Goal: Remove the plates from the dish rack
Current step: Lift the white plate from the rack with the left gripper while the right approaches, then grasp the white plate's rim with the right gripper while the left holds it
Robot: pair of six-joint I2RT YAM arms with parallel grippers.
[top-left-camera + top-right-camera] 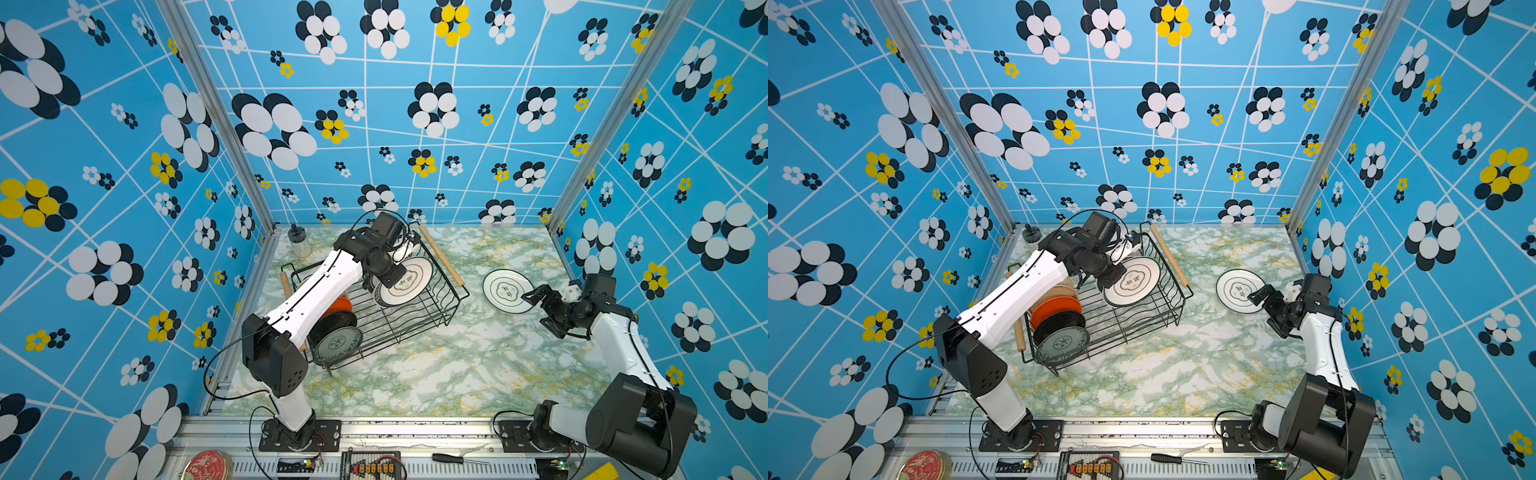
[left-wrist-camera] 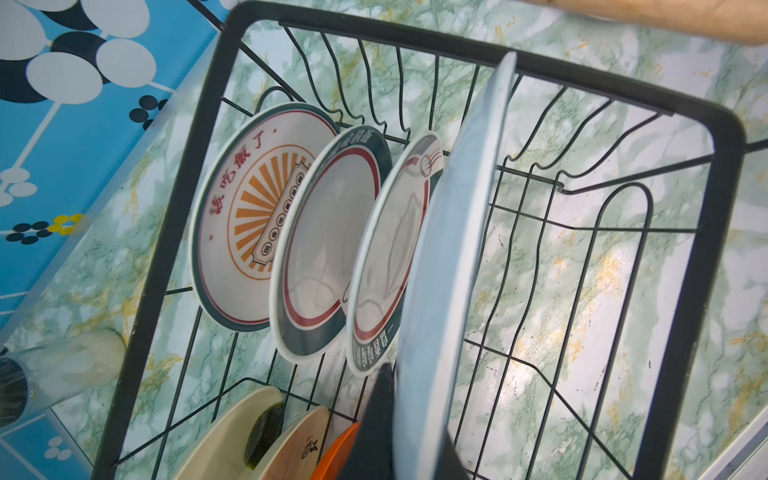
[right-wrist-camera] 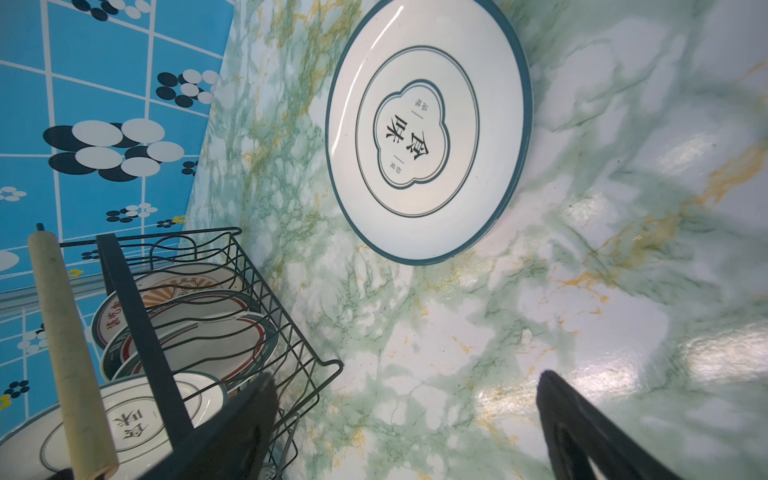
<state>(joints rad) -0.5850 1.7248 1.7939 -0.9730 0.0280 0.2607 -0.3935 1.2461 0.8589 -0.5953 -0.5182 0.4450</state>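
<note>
Marble table (image 1: 415, 374), left pincer (image 2: 413, 440) gripping plate (image 2: 449, 249), right pincer (image 3: 407, 378) splayed

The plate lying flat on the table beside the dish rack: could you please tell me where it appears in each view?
Both top views: the plate lies flat on the table, right of the dish rack.
Right wrist view: the plate lies ahead of the right gripper, past the rack's corner.
Left wrist view: not in it.
Shared landmark: the rack's wooden handle nearest the plate.
</note>
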